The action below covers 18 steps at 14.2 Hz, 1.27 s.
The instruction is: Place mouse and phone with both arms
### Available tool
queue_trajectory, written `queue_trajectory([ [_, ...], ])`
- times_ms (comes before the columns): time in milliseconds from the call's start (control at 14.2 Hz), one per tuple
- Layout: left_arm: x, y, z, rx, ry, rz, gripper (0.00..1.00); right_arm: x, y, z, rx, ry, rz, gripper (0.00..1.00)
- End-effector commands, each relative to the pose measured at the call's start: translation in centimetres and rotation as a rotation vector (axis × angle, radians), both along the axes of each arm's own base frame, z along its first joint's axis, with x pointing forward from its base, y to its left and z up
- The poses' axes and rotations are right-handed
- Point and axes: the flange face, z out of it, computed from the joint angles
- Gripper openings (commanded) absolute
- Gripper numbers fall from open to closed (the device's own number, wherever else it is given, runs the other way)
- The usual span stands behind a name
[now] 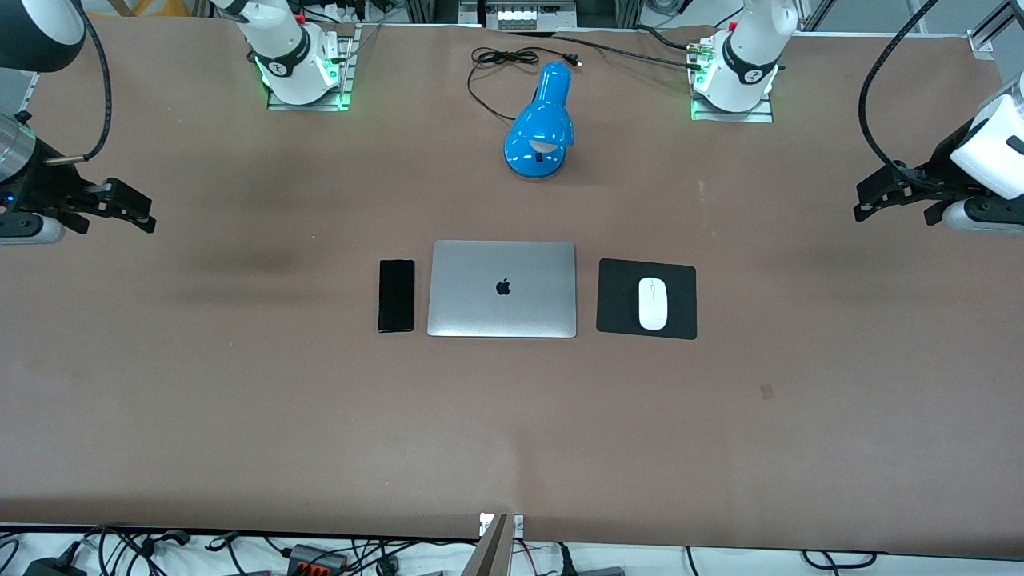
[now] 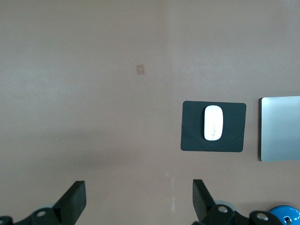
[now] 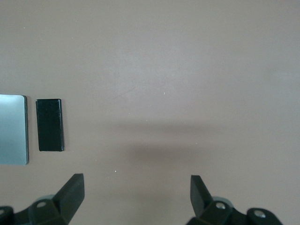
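Note:
The white mouse (image 1: 653,303) lies on a black mouse pad (image 1: 620,298), beside the closed silver laptop (image 1: 502,289) toward the left arm's end; it also shows in the left wrist view (image 2: 213,123). The black phone (image 1: 396,295) lies flat beside the laptop toward the right arm's end, and shows in the right wrist view (image 3: 49,124). My left gripper (image 1: 862,206) is open and empty, up over bare table at the left arm's end (image 2: 138,199). My right gripper (image 1: 144,214) is open and empty, up over bare table at the right arm's end (image 3: 137,196).
A blue desk lamp (image 1: 541,122) lies on the table farther from the front camera than the laptop, its black cord (image 1: 496,60) running toward the arm bases. The brown table (image 1: 240,416) stretches wide around the objects.

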Motion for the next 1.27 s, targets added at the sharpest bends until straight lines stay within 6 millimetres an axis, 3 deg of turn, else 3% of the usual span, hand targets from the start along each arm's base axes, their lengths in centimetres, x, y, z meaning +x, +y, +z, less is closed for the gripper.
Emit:
queue_trajectory([
  [0,0.4,0.1,0.5,-0.011,0.008,0.001,1.00,0.0,-1.1,0.7,0.018,-0.005,-0.001,1.00],
  [494,0.4,0.2,0.5,-0.010,0.008,0.001,1.00,-0.5,-0.1,1.4,0.019,-0.014,-0.030,1.00],
  [847,0.4,0.2,0.5,-0.010,0.008,0.001,1.00,-0.9,-0.8,1.2,0.016,0.012,-0.027,1.00],
  [1200,0.4,0.1,0.5,-0.011,0.008,0.001,1.00,-3.1,-0.8,1.3,0.012,0.022,-0.026,1.00],
])
